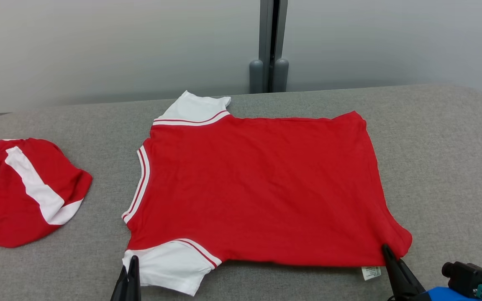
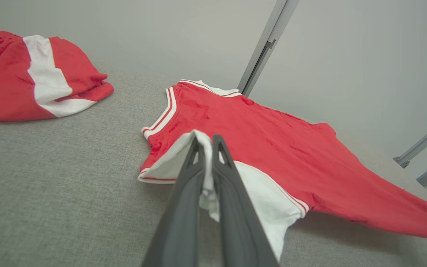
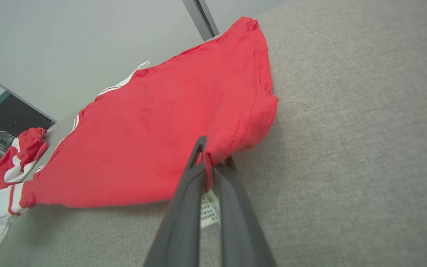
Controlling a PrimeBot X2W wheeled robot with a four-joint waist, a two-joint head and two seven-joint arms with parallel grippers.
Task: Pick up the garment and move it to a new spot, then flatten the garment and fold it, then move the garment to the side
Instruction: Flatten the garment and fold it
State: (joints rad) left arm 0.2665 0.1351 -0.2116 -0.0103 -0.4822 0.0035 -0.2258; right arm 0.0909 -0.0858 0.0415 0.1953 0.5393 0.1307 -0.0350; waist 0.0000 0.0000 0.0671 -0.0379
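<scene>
Head view, garment (image 1: 257,188): a red shirt with white sleeves, spread nearly flat on the grey table (image 1: 442,167). Its collar points to my left and its hem to my right.
Head view, left gripper (image 1: 129,267): my fingers stand close together at the edge of the near sleeve (image 1: 170,263).
Head view, right gripper (image 1: 387,251): one dark finger meets the near hem corner, just beside the white care label (image 1: 370,272).
Head view, second garment (image 1: 23,192): red and white, bunched up, lying well apart at the table's left end.
Head view, post (image 1: 271,46): a grey upright behind the table, between two pale panels.
Left wrist view, left gripper: I am clenched on the near sleeve. White cloth is pinched between my two fingers, and the sleeve edge is raised off the table.
Left wrist view, garment: the red body stretches away from my fingers, sagging toward the far corner.
Right wrist view, right gripper: I am clenched on the garment's hem corner. Red cloth is caught between the fingers, with the care label hanging just below.
Right wrist view, garment: the held corner is lifted, and the far part lies on the table.
</scene>
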